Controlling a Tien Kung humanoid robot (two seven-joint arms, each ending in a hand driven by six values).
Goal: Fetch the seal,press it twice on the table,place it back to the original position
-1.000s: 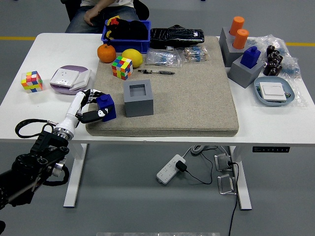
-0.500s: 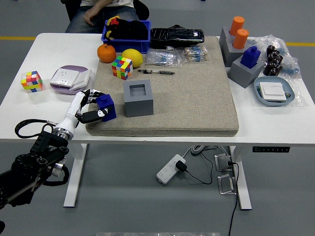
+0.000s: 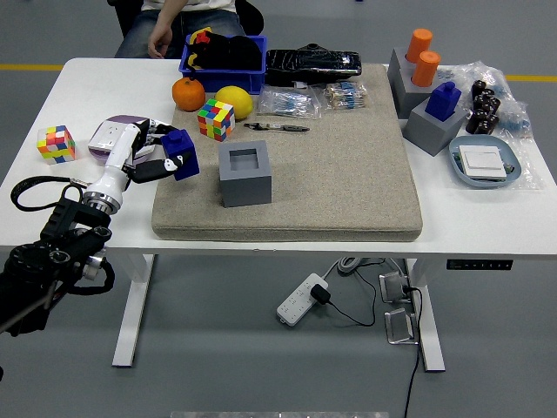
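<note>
The left hand (image 3: 150,155), fingers (image 3: 153,170) pinching the blue blocky plastic seal (image 3: 179,154), holds it apparently tilted, long axis leaning, left of the grey square holder (image 3: 244,173).

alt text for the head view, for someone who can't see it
The robot's left hand grips a blue seal above the left edge of a beige mat on a white table, beside an empty grey holder block. A seated person's hand shows at the far side.

A white table (image 3: 78,78) bears a beige mat (image 3: 348,165) and clutter.
</note>
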